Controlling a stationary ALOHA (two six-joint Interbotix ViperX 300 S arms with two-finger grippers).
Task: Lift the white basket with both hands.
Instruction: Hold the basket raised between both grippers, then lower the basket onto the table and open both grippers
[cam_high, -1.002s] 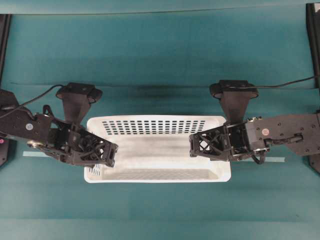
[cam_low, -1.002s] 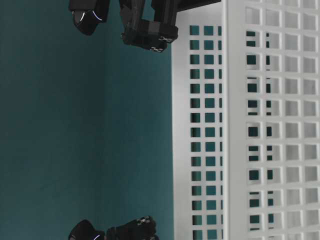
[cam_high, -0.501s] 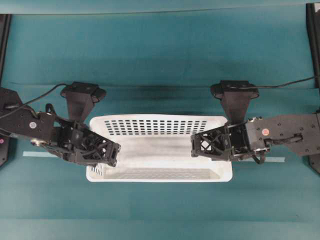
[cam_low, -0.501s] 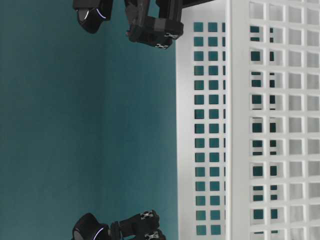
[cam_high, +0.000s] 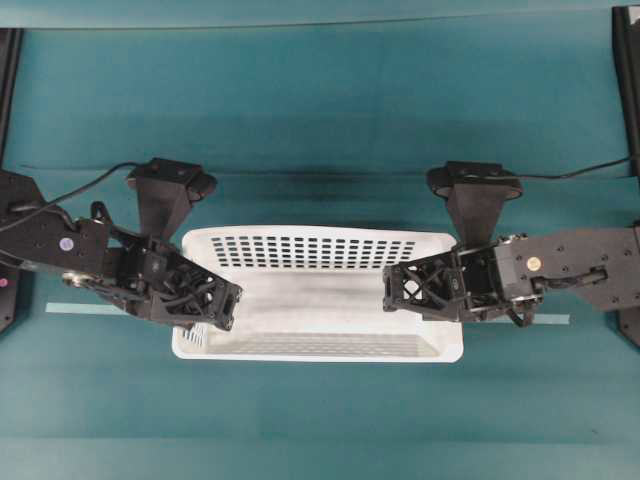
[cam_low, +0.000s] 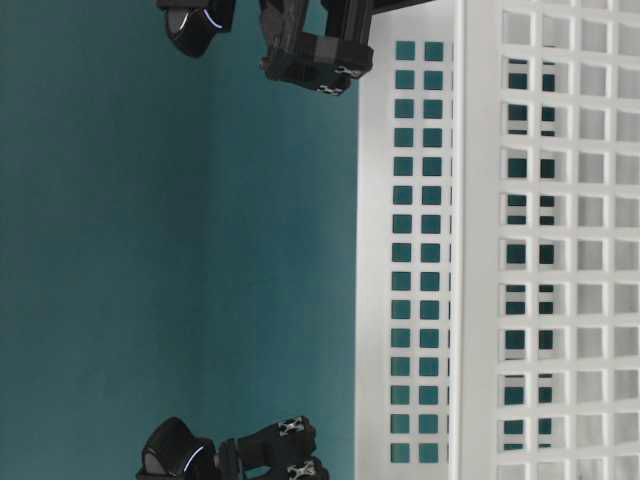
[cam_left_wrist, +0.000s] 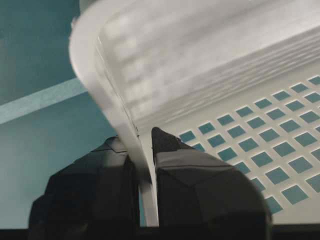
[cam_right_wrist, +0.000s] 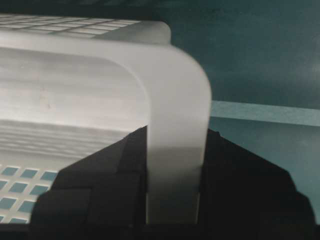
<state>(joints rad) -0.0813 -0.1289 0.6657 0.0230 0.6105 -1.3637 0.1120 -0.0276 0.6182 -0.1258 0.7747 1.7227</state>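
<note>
Now both grips are set: the left pincer (cam_high: 222, 305) clamps the white basket (cam_high: 320, 300) at its left end wall, the right pincer (cam_high: 392, 288) its right rim. The basket rests between them on the teal bench (cam_high: 320, 130); a lift would call for raising both ends evenly.

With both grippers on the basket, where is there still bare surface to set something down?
Bare teal table lies beyond the white basket, between the two arms, and in front of it toward the near edge. Crowded: both basket ends, where the left gripper and right gripper clamp the end walls.
</note>
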